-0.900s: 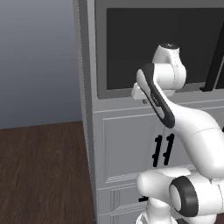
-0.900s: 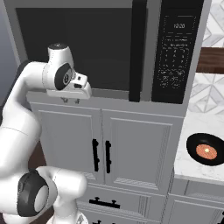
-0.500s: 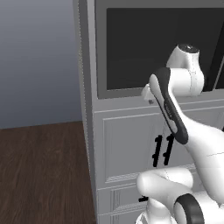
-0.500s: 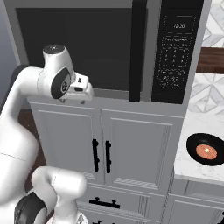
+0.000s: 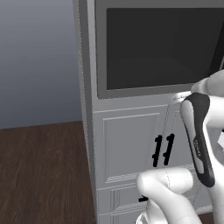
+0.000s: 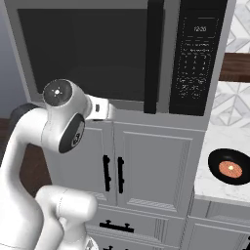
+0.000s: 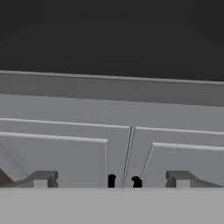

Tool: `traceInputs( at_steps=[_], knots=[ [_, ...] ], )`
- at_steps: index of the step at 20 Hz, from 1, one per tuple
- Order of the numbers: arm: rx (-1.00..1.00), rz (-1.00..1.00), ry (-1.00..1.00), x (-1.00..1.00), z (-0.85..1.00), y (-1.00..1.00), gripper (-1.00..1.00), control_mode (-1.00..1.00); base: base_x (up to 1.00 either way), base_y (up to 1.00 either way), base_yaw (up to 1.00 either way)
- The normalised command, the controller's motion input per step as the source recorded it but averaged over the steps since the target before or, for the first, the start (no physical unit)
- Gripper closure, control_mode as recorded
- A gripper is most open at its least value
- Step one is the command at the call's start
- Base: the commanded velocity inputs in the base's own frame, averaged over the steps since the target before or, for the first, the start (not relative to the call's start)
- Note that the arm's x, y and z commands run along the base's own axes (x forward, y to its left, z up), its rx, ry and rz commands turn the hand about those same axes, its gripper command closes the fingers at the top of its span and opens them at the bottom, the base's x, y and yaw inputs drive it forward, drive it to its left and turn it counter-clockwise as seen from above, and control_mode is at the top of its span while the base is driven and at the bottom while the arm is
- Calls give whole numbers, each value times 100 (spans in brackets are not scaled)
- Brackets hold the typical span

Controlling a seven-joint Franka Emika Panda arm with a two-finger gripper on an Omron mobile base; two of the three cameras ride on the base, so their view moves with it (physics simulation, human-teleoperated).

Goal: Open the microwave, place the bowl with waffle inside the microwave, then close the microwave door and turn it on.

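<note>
One illegible microwave (image 6: pixel 122 53) keypad (image 6: pixel 195 63)

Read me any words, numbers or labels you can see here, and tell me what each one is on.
"12:00", as best it reads: small pale digits on the display at the top of the microwave control panel.
Keypad rows under the display: too small and blurred to read.
Faint marking on the dark strip of the robot's arm, left base view: unreadable.
No other text.

We see the large grey built-in microwave (image 6: pixel 122 53) set above panelled cabinets. Its wide grey-framed door with dark tinted glass (image 6: pixel 83 49) is shut flush, the long black vertical bar handle (image 6: pixel 153 56) at its right edge, beside a dark keypad panel.
</note>
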Motion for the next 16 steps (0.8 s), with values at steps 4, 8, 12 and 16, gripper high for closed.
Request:
traceInputs(
  at_steps=[4,8,12,16],
  knots=[
    [0,-1,-36,-20,38,-40,-100,-100,0,0,0],
    [1,-3,-34,-12,46,-34,-100,-100,0,0,0],
    [0,-6,-25,-1,56,-38,-100,-100,0,0,0],
    [2,-7,-19,1,56,-46,-100,-100,0,0,0]
  ],
)
